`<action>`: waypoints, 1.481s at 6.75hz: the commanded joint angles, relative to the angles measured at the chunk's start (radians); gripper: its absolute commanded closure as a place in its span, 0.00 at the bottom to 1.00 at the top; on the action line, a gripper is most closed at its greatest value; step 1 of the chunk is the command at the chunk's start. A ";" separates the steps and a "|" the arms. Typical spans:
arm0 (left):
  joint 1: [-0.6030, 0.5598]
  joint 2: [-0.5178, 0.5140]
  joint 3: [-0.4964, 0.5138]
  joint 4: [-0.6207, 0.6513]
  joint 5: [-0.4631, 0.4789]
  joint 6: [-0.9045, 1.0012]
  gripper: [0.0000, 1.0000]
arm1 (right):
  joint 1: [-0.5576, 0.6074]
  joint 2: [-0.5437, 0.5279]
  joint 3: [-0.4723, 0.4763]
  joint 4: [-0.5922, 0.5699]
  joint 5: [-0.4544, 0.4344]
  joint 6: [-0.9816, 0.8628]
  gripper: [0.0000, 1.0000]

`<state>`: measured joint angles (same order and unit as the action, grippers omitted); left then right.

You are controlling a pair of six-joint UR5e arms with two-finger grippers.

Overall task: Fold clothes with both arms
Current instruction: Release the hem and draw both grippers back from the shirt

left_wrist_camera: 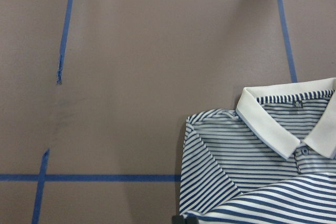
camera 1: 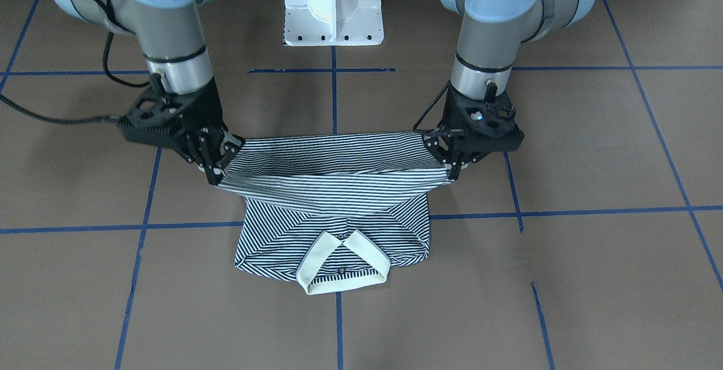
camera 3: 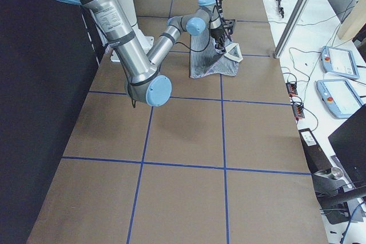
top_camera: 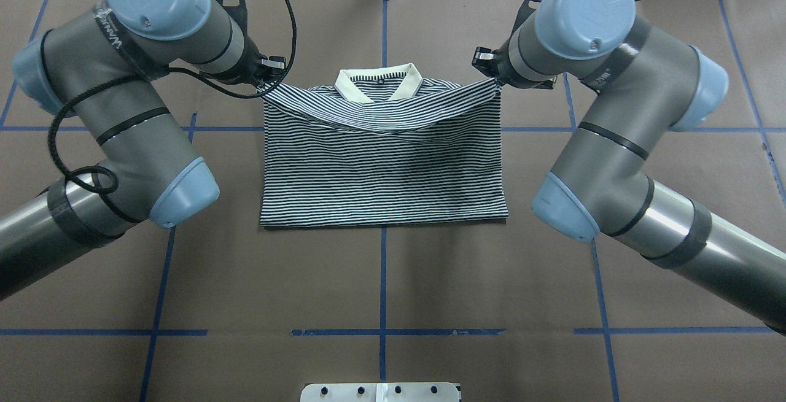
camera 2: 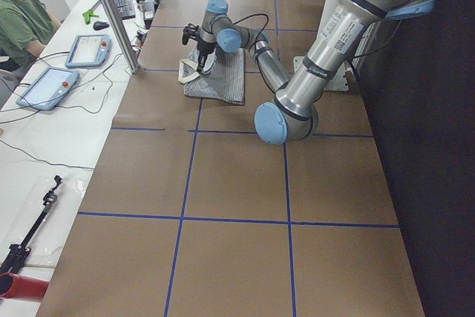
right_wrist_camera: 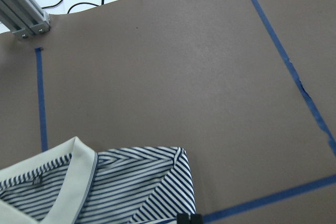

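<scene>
The navy-and-white striped polo shirt lies on the brown table with its sleeves folded in and its white collar on the side away from the robot. Its hem is lifted and stretched in a sagging band between both grippers, above the shirt's body. My left gripper is shut on one hem corner, my right gripper on the other. Seen from overhead, the left gripper and right gripper hold the hem close to the collar. Both wrist views look down on the collar end.
The white pedestal base stands on the robot's side of the table. Blue tape lines grid the brown surface. Beyond the far edge stand an aluminium post and teach pendants on a white bench, where a person sits.
</scene>
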<state>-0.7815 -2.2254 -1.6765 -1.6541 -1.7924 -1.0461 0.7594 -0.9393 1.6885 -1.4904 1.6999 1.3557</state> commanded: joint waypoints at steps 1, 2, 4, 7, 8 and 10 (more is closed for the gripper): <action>-0.008 -0.029 0.205 -0.171 0.005 0.003 1.00 | 0.024 0.076 -0.314 0.222 -0.026 -0.003 1.00; -0.008 -0.042 0.257 -0.209 0.005 0.003 1.00 | 0.028 0.082 -0.357 0.243 -0.029 -0.029 1.00; -0.007 -0.042 0.279 -0.213 0.005 0.003 1.00 | 0.028 0.076 -0.368 0.245 -0.029 -0.030 1.00; 0.002 -0.022 0.284 -0.257 0.005 0.015 0.01 | -0.004 0.071 -0.380 0.245 -0.055 -0.029 0.01; 0.002 0.007 0.270 -0.310 0.004 0.071 0.00 | -0.006 0.070 -0.378 0.245 -0.081 -0.032 0.00; 0.001 0.082 0.161 -0.345 -0.005 0.151 0.00 | 0.029 0.054 -0.363 0.249 -0.047 -0.212 0.00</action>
<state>-0.7804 -2.1786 -1.4568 -1.9816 -1.7941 -0.9407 0.7669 -0.8733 1.3177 -1.2424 1.6351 1.2421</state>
